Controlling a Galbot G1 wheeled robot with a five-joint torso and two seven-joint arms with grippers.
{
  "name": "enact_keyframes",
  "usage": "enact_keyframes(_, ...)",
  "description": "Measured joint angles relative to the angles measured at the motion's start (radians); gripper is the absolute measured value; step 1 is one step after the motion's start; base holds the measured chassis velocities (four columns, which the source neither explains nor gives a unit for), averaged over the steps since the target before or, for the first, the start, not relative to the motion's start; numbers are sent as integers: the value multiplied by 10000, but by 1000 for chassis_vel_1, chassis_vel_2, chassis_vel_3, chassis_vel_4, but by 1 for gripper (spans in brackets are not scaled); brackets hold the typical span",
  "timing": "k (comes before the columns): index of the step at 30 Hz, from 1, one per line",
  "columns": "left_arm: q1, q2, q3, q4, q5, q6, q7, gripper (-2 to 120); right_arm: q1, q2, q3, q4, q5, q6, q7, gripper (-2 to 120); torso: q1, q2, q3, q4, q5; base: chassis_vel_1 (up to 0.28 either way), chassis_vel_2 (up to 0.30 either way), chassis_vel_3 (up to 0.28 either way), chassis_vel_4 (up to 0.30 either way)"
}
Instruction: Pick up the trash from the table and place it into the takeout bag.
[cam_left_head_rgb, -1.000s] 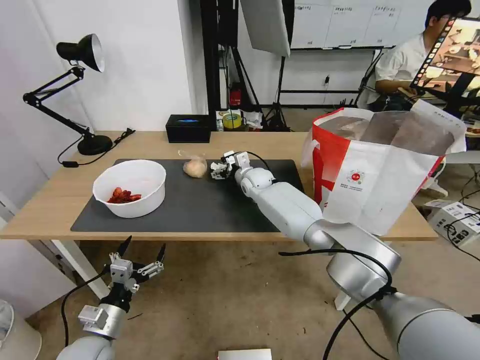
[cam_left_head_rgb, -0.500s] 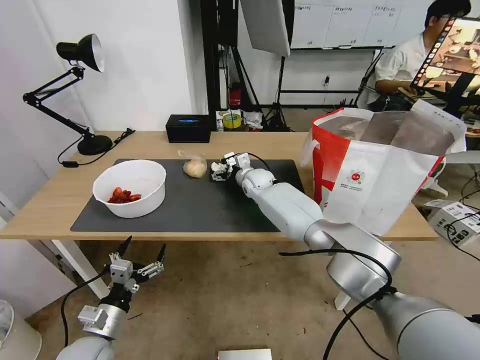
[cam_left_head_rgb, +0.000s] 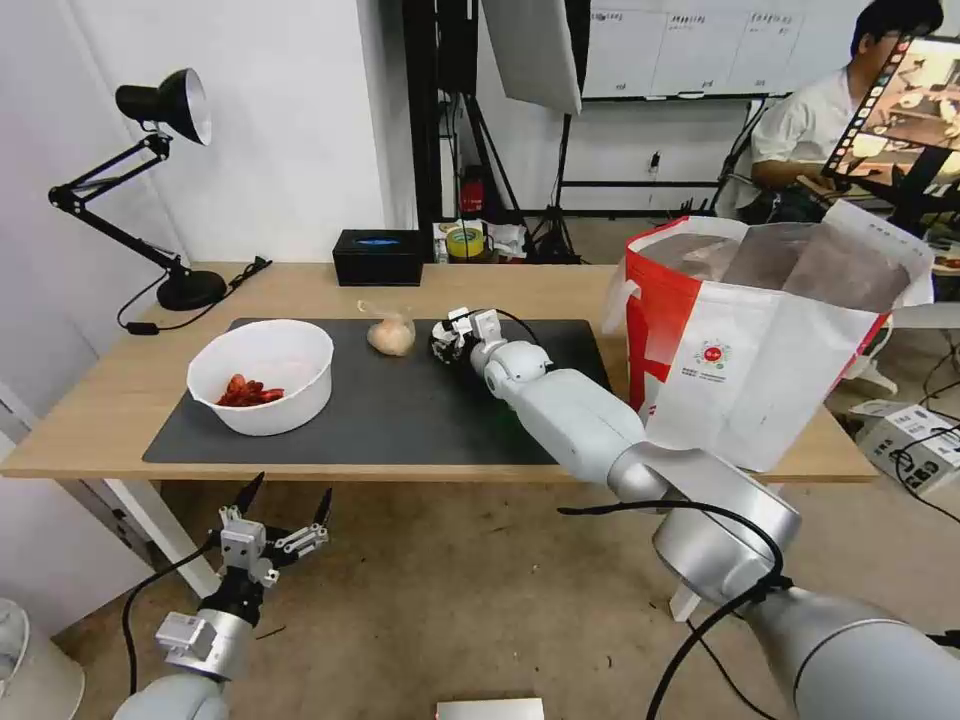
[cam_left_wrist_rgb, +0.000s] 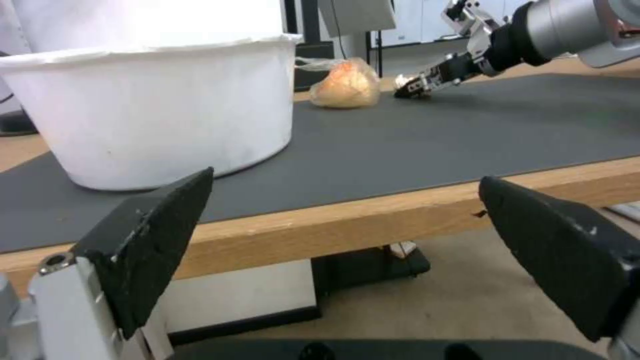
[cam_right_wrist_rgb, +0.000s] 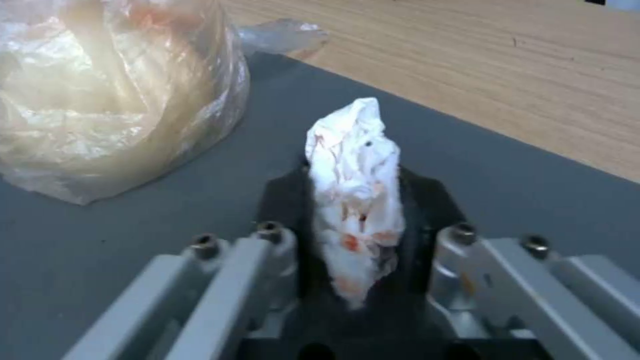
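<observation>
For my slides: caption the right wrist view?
Right gripper shut on crumpled, red-stained tissue above the grey mat, beside the clear bag.

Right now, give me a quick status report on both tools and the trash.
Right tool shut on the crumpled tissue, low over the mat. Left tool open, parked below the table edge. Takeout bag to the right, path unobstructed.

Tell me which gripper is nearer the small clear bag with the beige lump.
Right. The right gripper sits on the mat just beside the small clear bag, shut on the crumpled tissue. The left gripper hangs open below the table edge, well short of it.
</observation>
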Motion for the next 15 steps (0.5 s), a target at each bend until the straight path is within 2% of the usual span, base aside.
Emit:
enact_keyframes(2,-1,4,2,0,0,-4,0,100,-49,-5,29,32,0,-11,19,15,0,0,0,0,-1,0,0,0,0)
enact_keyframes(3,-1,4,2,0,0,-4,0,100,-49,-5,29,32,0,-11,19,15,0,0,0,0,-1,0,0,0,0)
enact_keyframes(5,20,33,-10,-13,1,-9,0,100,-132,-30,163,128,-1,-29,78,4,0,0,1,-2,-1,0,0,0,0)
enact_keyframes(7,25,44,-16,-20,0,-9,0,100,-161,-49,220,189,0,-44,97,0,0,0,2,-2,-2,0,0,0,0)
enact_keyframes(13,26,82,-23,-53,0,-13,-9,100,-421,-513,495,1298,332,-197,429,0,2,-1,5,0,-1,0,0,0,0)
enact_keyframes(15,-5,85,7,-74,0,-14,-21,100,-640,-1076,601,2409,577,-227,748,0,1,-1,4,1,-1,0,0,0,0)
